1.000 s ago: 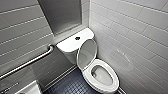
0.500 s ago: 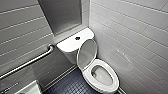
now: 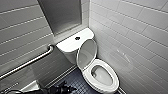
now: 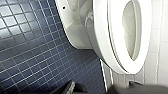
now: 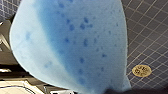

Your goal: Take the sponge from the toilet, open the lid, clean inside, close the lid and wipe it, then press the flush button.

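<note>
So right up close there's the sponge (image 5: 75, 42), bright blue with darker speckles. It sits right in front of the right wrist camera, up off the floor, so the right gripper is clamped on it. Behind it is the dark blue tiled floor (image 5: 147, 32) with a round brass drain cover (image 5: 141, 70).

The left gripper (image 4: 72, 88) is just a dark shape low over the same floor tiles, near the base of the toilet (image 4: 82, 37). It's spread wide open. From the head camera you get the left arm (image 3: 58, 89) poking in at the bottom edge, apart from the bowl.

Further out, the toilet sits in the corner against the white tiled wall (image 3: 140, 37). The seat (image 3: 86, 75) is down and the lid (image 3: 87, 53) is up, leaning back against the tank (image 3: 67, 45). The flush button (image 3: 77, 38) is a small dark dot in the middle of the tank top, with nothing touching it. There's a metal grab bar (image 3: 27, 62) on the left wall and a grey panel (image 3: 62, 15) above the tank.
</note>
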